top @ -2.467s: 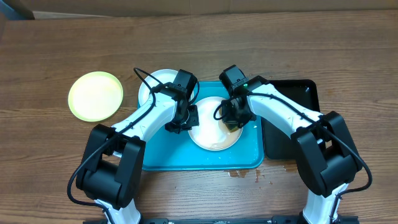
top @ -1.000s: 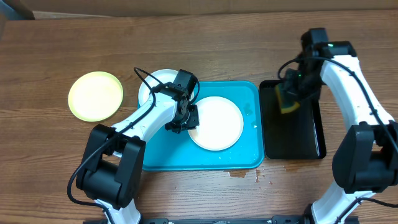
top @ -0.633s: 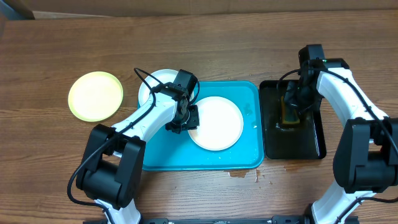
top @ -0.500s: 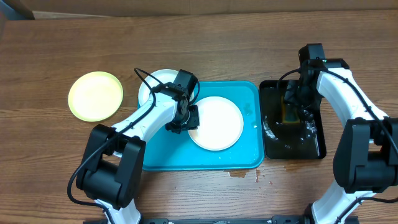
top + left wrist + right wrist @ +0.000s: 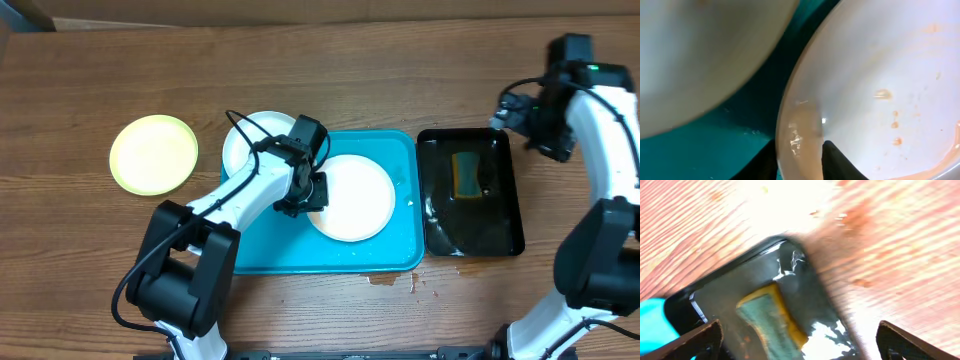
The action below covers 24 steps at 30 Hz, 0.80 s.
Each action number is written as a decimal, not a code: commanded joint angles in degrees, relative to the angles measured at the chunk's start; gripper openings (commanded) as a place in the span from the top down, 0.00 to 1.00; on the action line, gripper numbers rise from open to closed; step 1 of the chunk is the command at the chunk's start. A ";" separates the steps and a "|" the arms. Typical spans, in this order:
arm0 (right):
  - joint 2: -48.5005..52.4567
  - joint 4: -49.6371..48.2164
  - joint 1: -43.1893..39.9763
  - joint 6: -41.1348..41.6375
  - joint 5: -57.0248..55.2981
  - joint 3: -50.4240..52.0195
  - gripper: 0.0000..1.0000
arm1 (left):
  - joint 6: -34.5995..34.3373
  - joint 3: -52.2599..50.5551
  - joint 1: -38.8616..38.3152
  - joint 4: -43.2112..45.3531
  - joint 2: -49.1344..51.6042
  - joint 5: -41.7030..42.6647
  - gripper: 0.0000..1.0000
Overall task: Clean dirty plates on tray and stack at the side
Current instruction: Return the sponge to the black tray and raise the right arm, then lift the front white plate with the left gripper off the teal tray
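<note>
Brown wood table lies under me. My left gripper [image 5: 312, 192] is closing on the rim of the white plate [image 5: 352, 197], which lies on the blue tray [image 5: 300, 255]. My right gripper [image 5: 800, 330] is wide open, holding nothing. I should lift slowly and keep the plate flat.
</note>
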<state>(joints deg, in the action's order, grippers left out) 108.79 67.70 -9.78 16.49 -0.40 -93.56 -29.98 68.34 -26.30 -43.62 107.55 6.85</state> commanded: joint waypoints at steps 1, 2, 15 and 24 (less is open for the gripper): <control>-1.40 -0.20 -2.62 0.22 0.46 -0.57 0.00 | 0.13 -0.39 -1.38 0.42 0.00 -0.02 0.73; -1.42 -0.39 -3.13 0.22 0.46 -0.57 0.00 | 0.13 -0.39 -1.55 0.50 0.00 -0.48 0.73; -1.42 -0.55 -4.02 0.24 0.46 -0.57 0.00 | 0.13 -0.39 -1.22 7.04 0.00 -3.02 0.64; -1.42 -0.55 -4.02 0.22 0.46 -0.57 0.00 | 0.11 -0.83 -1.90 6.71 0.04 -6.03 0.85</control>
<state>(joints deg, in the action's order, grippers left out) 108.79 67.35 -13.85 16.51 -0.21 -93.54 -30.09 67.90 -27.79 -36.91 107.55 2.70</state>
